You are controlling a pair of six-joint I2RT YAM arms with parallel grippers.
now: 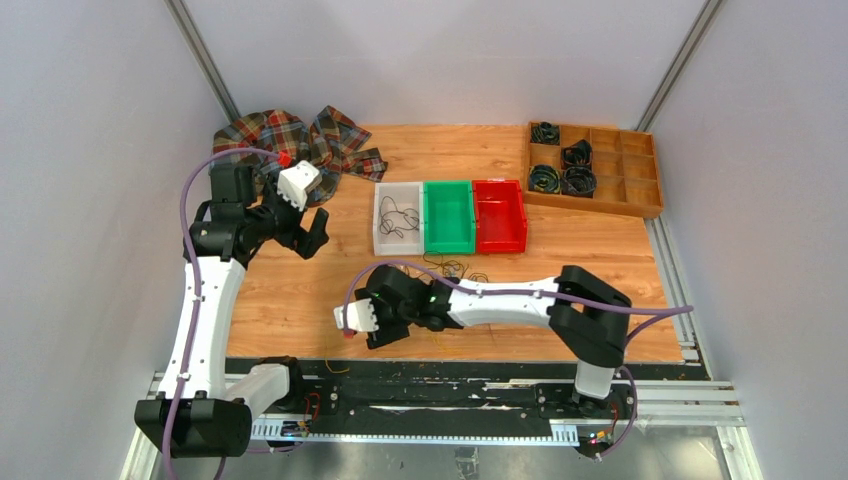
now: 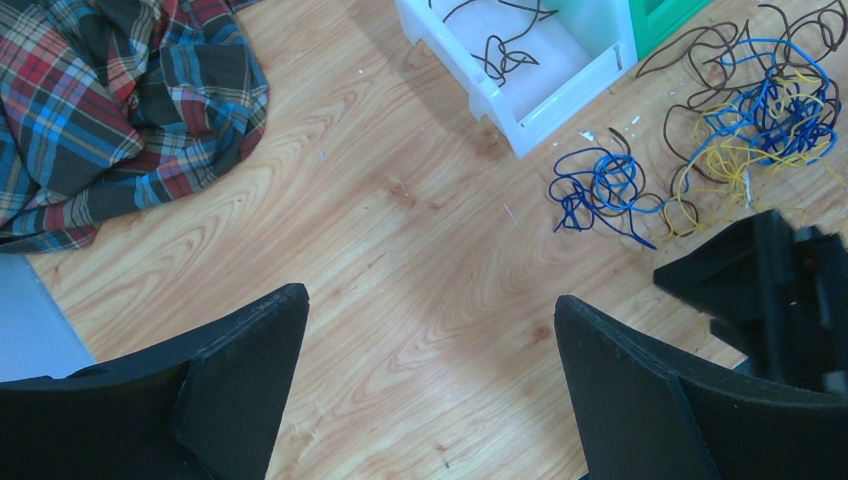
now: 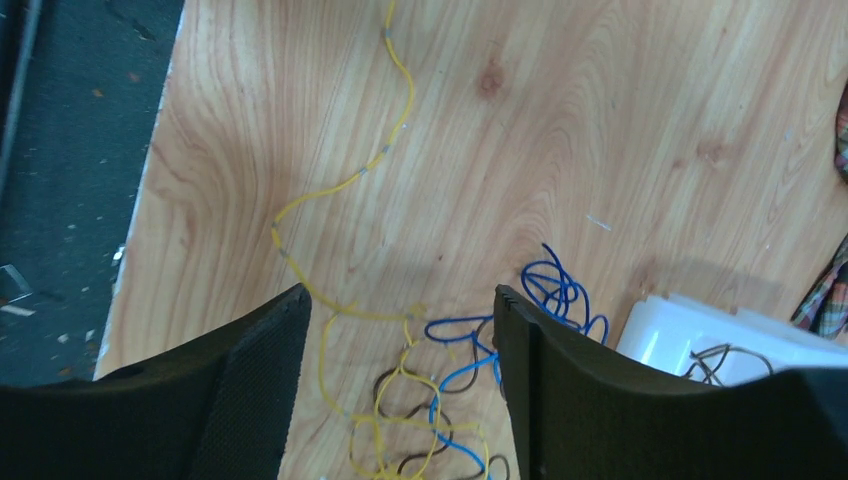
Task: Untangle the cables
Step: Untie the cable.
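The cables (image 1: 455,268) lie as a loose tangle of yellow, blue and dark wires on the wooden table, just in front of the white bin. In the left wrist view the tangle (image 2: 760,110) has a separate blue clump (image 2: 600,190) beside it. My right gripper (image 1: 380,312) hovers open over the tangle's near side. In its own view (image 3: 400,295) yellow, blue and brown loops (image 3: 440,400) lie on the table between the fingers, and none is gripped. A long yellow strand (image 3: 390,120) runs away from them. My left gripper (image 1: 305,240) (image 2: 430,305) is wide open over bare wood.
A white bin (image 1: 398,186) (image 2: 550,105) (image 3: 680,325) holds a black wire, with a green bin (image 1: 448,215) and a red bin (image 1: 499,215) beside it. A wooden tray (image 1: 600,206) of black coiled cords stands back right. A plaid cloth (image 1: 300,140) (image 2: 110,110) lies back left.
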